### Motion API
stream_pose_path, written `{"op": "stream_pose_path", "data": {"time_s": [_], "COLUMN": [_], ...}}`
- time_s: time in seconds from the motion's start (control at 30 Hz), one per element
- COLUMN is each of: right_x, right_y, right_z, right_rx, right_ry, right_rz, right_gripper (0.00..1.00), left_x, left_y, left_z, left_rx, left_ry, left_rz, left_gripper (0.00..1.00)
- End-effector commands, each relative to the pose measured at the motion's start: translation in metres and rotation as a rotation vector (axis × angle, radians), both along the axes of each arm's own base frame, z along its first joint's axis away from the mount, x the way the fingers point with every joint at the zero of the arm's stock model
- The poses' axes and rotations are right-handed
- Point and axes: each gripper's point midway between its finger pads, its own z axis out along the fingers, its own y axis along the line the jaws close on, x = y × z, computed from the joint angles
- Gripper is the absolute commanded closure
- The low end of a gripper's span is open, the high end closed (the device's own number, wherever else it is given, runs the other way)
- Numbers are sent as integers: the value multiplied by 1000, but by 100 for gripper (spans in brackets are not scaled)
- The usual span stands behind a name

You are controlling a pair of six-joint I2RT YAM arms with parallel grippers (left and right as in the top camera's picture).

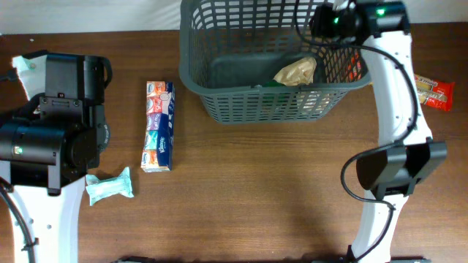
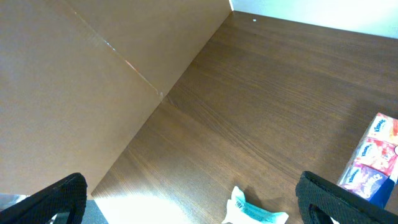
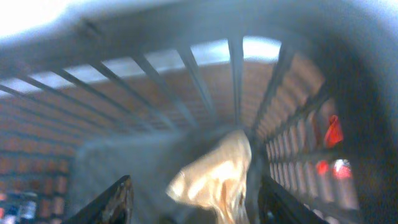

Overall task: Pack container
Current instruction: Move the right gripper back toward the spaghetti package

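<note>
- While I watch from overhead, the large dark grey plastic basket [image 1: 256,106] with lattice-slotted sides stands at the far edge of the brown wooden worktop [image 1: 278,190], right of centre.
- My right tool [image 3: 194,206] hangs over the basket's far right corner, inside the rim, looking down past the slotted wall.
- Its fingers are about half open and grip nothing; a crumpled tan paper bag [image 1: 296,71] lies on the basket floor below them, apart from both.
- My left tool [image 2: 191,190] is well away from the basket, above the worktop's left side, wide open and empty.
- A mint-green wrapped packet [image 1: 110,186] and a long multicoloured tissue multipack [image 1: 159,126] lie on the worktop near it.
- A red and tan snack packet [image 1: 435,93] lies outside the basket, beyond its right side.
</note>
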Motion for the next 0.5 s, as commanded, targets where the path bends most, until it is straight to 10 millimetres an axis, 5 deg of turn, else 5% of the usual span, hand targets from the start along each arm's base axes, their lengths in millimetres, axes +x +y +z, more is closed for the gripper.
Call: {"op": "stream_pose_path", "data": {"time_s": [0.0,0.13,0.27,0.47], "right_x": [-11,-33,-59,-104], "right_y": [-2,-7,-29,-115], "right_z": [83,151,198,223], "right_rx": [17,21,-6,-147], "right_ry": [-184,-334,-446,-476], "right_rz": [-4,-17,-87,-452], "right_gripper": [41,34,29,15], "left_x": [0,0,0,0], "left_y": [2,2,2,2], "left_z": [0,0,0,0], "left_rx": [10,10,10,10], "left_ry": [6,6,6,6], "left_rz": [4,4,4,4], "left_gripper": [0,0,0,0]}}
